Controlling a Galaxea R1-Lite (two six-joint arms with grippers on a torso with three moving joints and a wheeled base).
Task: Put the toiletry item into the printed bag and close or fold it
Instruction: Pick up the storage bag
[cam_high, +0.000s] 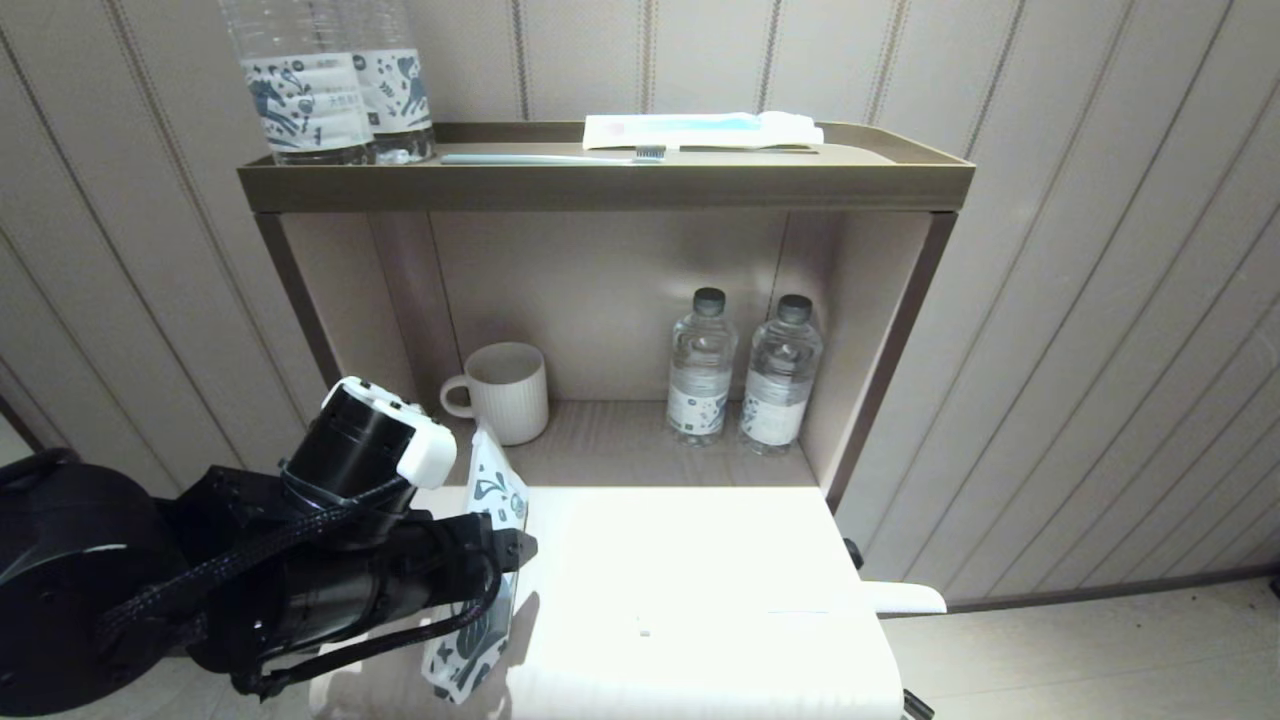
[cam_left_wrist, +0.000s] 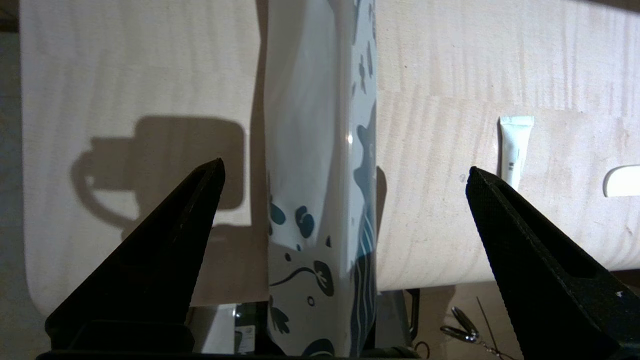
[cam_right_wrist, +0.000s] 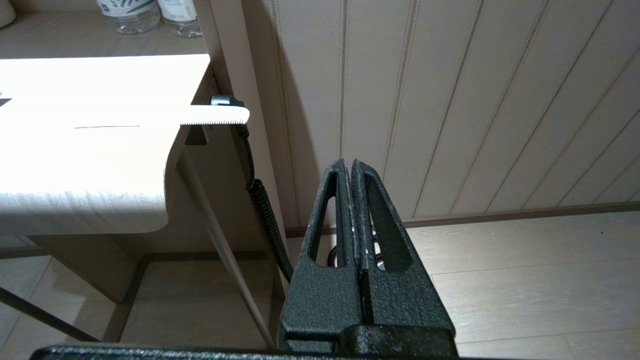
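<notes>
The left gripper (cam_left_wrist: 345, 175) hangs wide open around the standing bag (cam_left_wrist: 320, 150), gripping nothing. The stick (cam_high: 905, 597) overhangs the table's (cam_high: 700, 560) right edge. Unsupported, the bag could topple. The right gripper (cam_right_wrist: 354, 167) idles, clenched.

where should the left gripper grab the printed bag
The printed bag stands on edge between the open left gripper. Closing across its flat printed faces, partway up, from the near table edge, likely suits it: it is thin and upright.

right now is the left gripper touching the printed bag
Apart: the left wrist view shows the left gripper open, table showing between each finger and the printed bag.
</notes>
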